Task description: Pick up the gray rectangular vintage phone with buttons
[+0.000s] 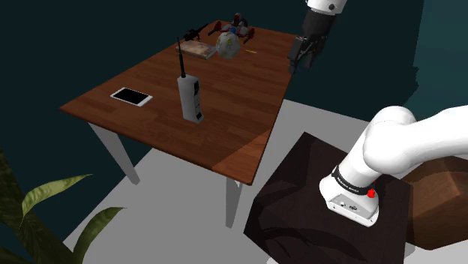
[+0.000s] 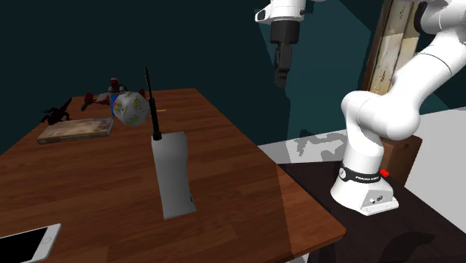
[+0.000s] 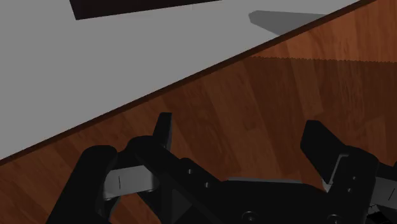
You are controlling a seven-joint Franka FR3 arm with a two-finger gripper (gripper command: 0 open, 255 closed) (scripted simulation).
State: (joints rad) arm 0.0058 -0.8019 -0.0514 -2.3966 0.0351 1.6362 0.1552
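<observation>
Shoulder view: phone (image 1: 190,97) stands upright at centre frame on the table (image 1: 240,105); gripper (image 1: 301,63), upper right, hangs well apart. Fingers (image 3: 321,147) spread wide, empty; approach and grasp remain.

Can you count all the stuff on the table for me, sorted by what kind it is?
Phones: 2 (gray vintage phone, flat smartphone)
Book: 1
Many-sided ball: 1
Small toys: 2 (dark toy, red toy)
Tiny yellow stick: 1
Total: 7
</observation>
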